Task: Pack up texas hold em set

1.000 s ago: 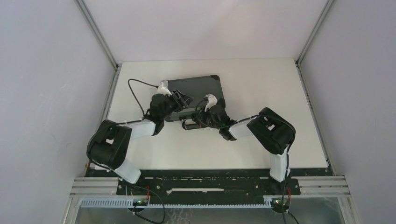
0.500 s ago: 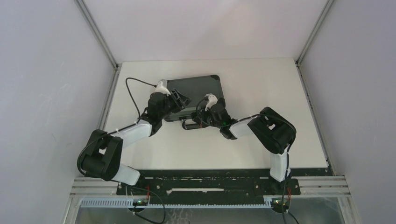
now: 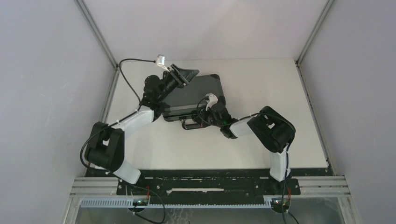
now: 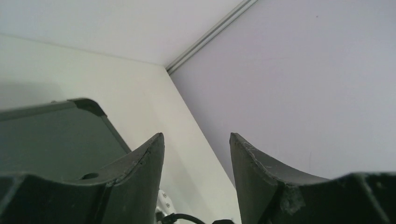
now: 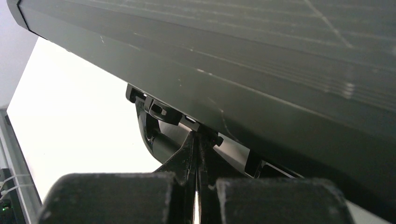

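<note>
The texas hold em set shows only as a closed dark-grey briefcase (image 3: 198,91) lying flat on the white table; chips, cards and dice are hidden. My left gripper (image 3: 185,74) hangs open in the air above the case's back edge, nothing between its fingers (image 4: 140,163); the lid (image 4: 51,135) lies below it in the left wrist view. My right gripper (image 3: 202,116) is shut, its tips (image 5: 198,135) pressed against the case's front edge (image 5: 233,56) next to the black handle (image 5: 156,137), with nothing held.
White table (image 3: 261,84) is boxed in by grey walls on the left, back and right, with metal rails (image 3: 98,35) at the corners. A cable (image 3: 133,63) loops from the left wrist. The arm bases stand at the near edge.
My left arm has lifted off the case's lid and swung up and back toward the rear wall, staying open. The right gripper and the case have not moved.
</note>
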`<state>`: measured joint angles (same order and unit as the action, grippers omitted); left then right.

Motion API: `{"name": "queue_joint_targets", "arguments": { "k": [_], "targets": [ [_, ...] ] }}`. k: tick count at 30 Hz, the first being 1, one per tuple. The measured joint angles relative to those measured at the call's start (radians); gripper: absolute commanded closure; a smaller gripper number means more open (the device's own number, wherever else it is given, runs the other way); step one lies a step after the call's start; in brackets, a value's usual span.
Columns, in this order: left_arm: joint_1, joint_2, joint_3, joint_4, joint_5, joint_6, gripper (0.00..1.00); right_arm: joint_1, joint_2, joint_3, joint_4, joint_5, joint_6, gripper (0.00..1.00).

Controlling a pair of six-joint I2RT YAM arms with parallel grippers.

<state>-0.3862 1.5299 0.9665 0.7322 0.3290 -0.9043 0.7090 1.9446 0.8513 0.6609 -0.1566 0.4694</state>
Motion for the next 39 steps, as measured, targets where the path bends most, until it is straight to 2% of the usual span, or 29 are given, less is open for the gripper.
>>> {"name": "queue_joint_targets", "arguments": {
  "k": [3, 7, 10, 13, 15, 21, 31, 39],
  "targets": [
    [0.003, 0.064, -0.031, 0.058, 0.023, -0.057, 0.43, -0.002, 0.003, 0.001, 0.004, -0.004, 0.000, 1.00],
    [0.003, 0.174, -0.226, 0.188, 0.042, -0.145, 0.43, -0.005, 0.011, 0.001, 0.021, -0.011, 0.000, 1.00],
    [-0.005, 0.246, -0.369, 0.397, 0.090, -0.246, 0.43, -0.013, 0.020, 0.004, 0.024, -0.020, 0.004, 1.00],
    [0.002, 0.285, -0.417, 0.539, 0.105, -0.267, 0.43, -0.015, 0.021, 0.006, 0.023, -0.025, 0.004, 1.00],
    [0.005, 0.298, -0.420, 0.570, 0.108, -0.265, 0.43, -0.016, 0.021, 0.006, 0.024, -0.024, 0.004, 1.00],
    [0.012, 0.283, -0.417, 0.550, 0.113, -0.260, 0.41, -0.018, 0.018, 0.004, 0.025, -0.014, 0.003, 1.00],
    [0.039, 0.147, -0.385, 0.310, 0.117, -0.254, 0.40, -0.026, -0.073, -0.039, 0.013, 0.061, -0.032, 1.00],
    [0.042, 0.123, -0.362, 0.234, 0.110, -0.246, 0.40, -0.019, -0.077, -0.039, 0.013, 0.085, -0.049, 1.00]
  ]
}}
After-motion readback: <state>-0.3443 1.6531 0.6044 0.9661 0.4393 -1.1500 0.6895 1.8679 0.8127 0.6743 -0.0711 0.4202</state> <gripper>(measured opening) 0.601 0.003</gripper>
